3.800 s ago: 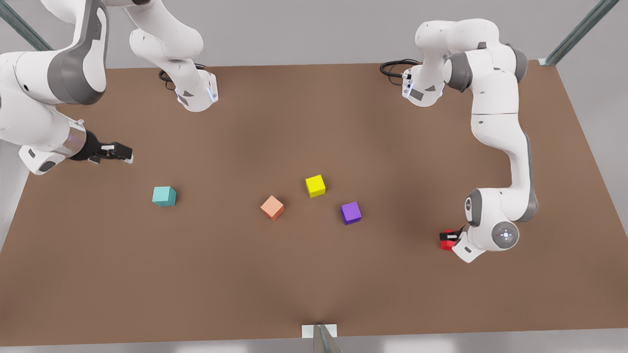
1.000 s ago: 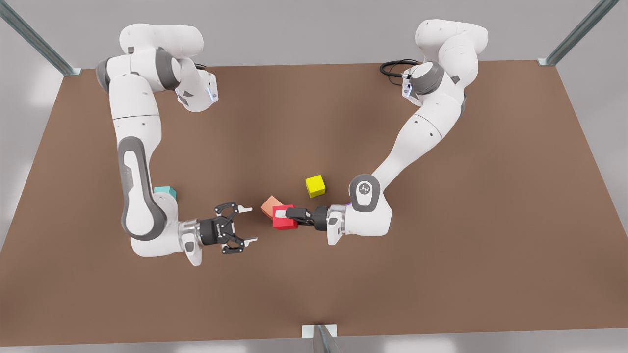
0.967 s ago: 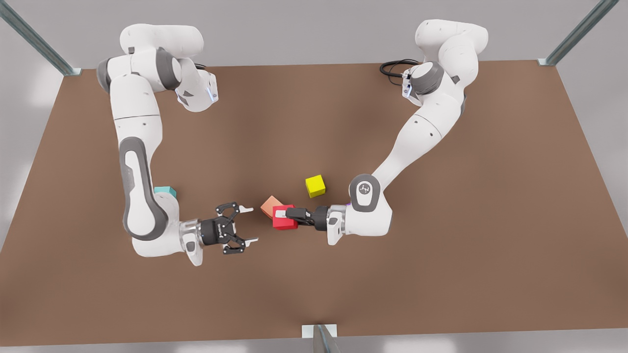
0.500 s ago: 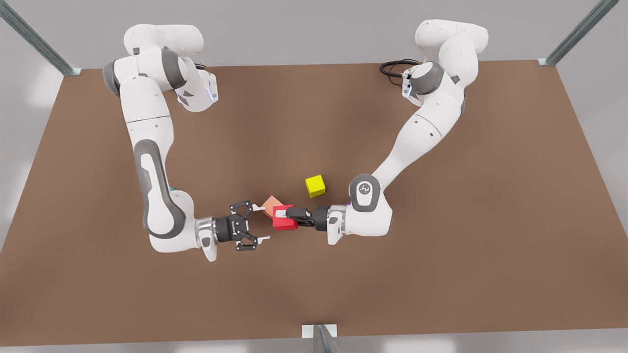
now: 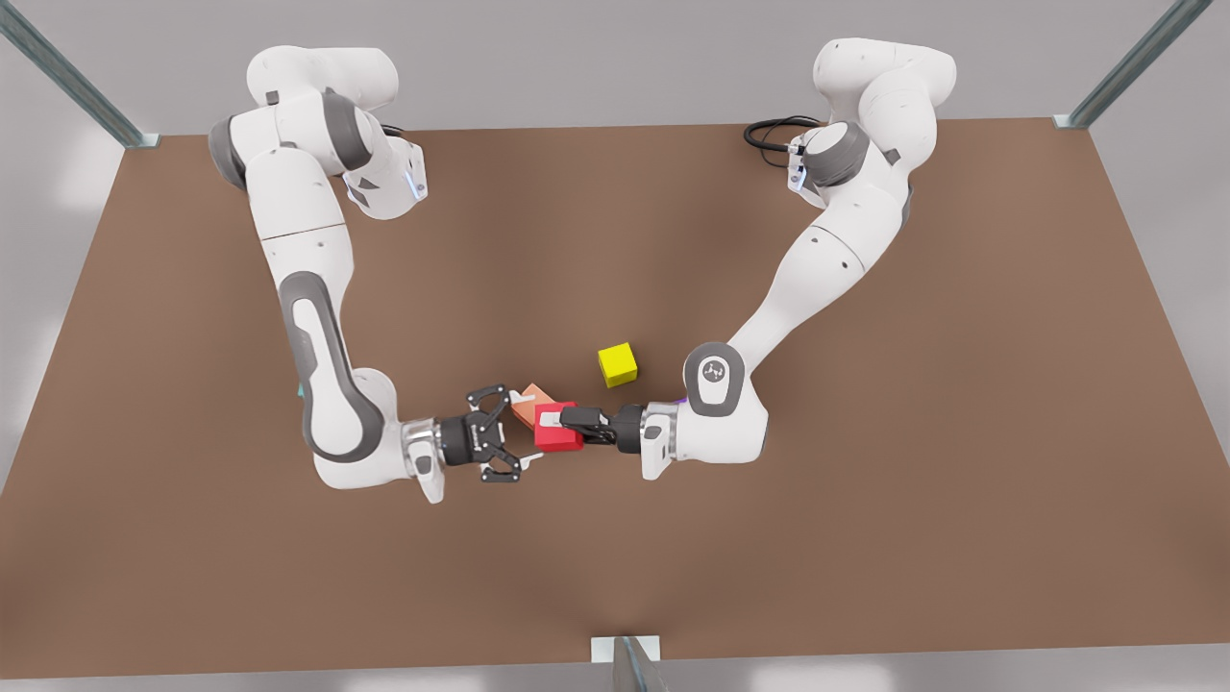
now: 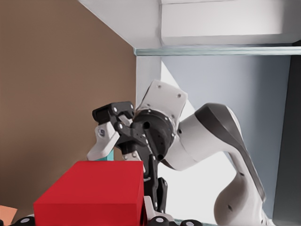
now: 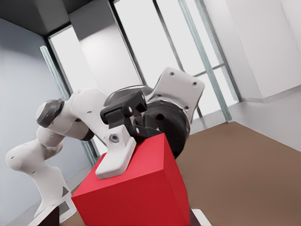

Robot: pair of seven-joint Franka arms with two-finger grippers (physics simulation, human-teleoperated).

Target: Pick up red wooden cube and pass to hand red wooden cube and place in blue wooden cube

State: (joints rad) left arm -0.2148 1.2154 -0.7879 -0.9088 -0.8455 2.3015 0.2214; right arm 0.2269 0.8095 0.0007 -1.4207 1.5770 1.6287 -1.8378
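**Front view.** The red cube (image 5: pixel 558 430) is in the air above the middle of the counter (image 5: pixel 865 538). The left claw (image 5: pixel 567 420) comes from the right and is closed on it. The right claw (image 5: pixel 525 429) comes from the left with its 2 fingers spread wide. Their tips are just at the cube's left side, 1 on the far side and 1 on the near side, and I cannot tell if they touch it. A salmon cube (image 5: pixel 525 409) lies just behind, and a yellow cube (image 5: pixel 617 365) is farther to the right.

**Left wrist view.** The red cube (image 6: pixel 89 193) sits close to the camera. The right claw faces it with its jaws apart. A teal sliver beside its white finger is, I judge, the blue cube (image 6: pixel 108 153).

**Right wrist view.** 1 white finger (image 7: pixel 115 157) of the left claw presses flat on a face of the red cube (image 7: pixel 136 193).

**Handling.** I judge the cube to be light, stiff and not fragile, with smooth faces that may slip if they are pinched at a corner. The right claw should take the 2 free opposite faces, flat and near the middle, away from the left fingers. It should close firmly before the left claw lets go.
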